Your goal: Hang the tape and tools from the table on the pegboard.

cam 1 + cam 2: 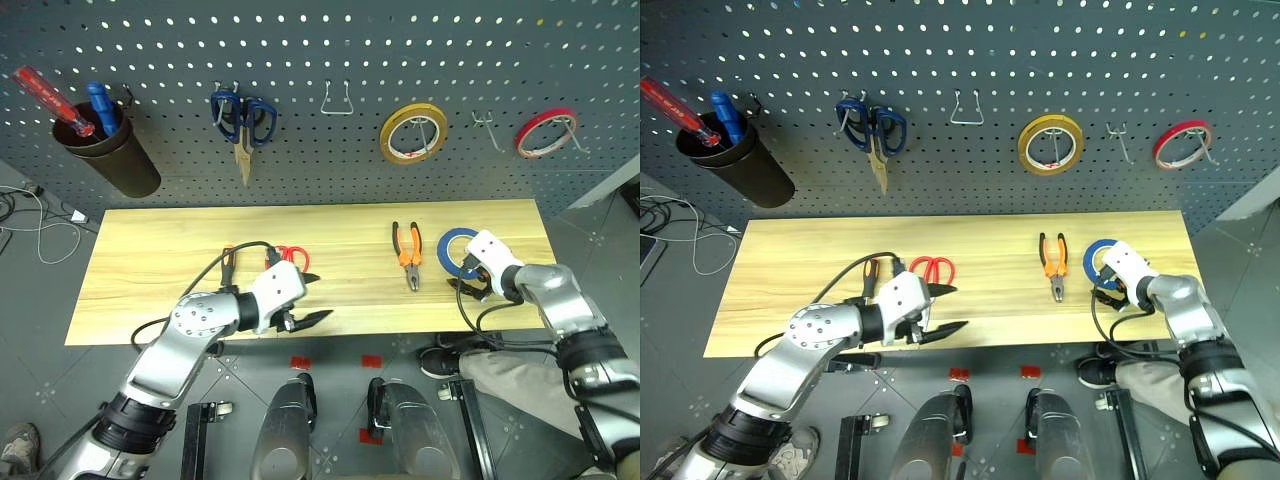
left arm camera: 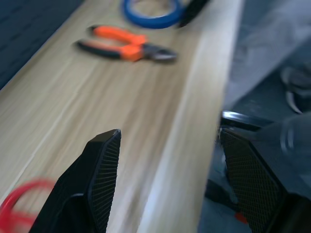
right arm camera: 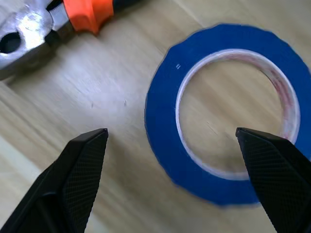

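Lying flat on the desk (image 1: 200, 225) toward its three o'clock end, the blue tape ring (image 1: 455, 250) is resting untouched, its hollow centre showing bare wood grain. The right gripper (image 1: 467, 288) is hovering right at the ring's five o'clock edge, pointing down at it with its two black fingers (image 3: 73, 179) spread wide apart; in the right wrist view they are straddling the ring without touching it. Just beside the tape at its nine o'clock, the orange-and-black-handled pliers (image 1: 406, 253) are lying with their metal nose pointing toward the desk's near edge. Well apart, toward the desk's nine o'clock half, the red-handled scissors (image 1: 292, 256) are lying flat, partly hidden by the left arm, and the black-and-orange handle of the screwdriver (image 1: 870, 276) is peeking out just beside them. The left gripper (image 1: 305, 300) is hanging over the near edge at the scissors' six o'clock, its fingers parted and holding nothing. Behind the desk at twelve o'clock, the pegboard (image 1: 330, 40) is carrying blue-handled scissors (image 1: 243, 118), a yellow tape ring (image 1: 412, 133), a red tape ring (image 1: 546, 132) and a dark cup (image 1: 112, 150) of tools.
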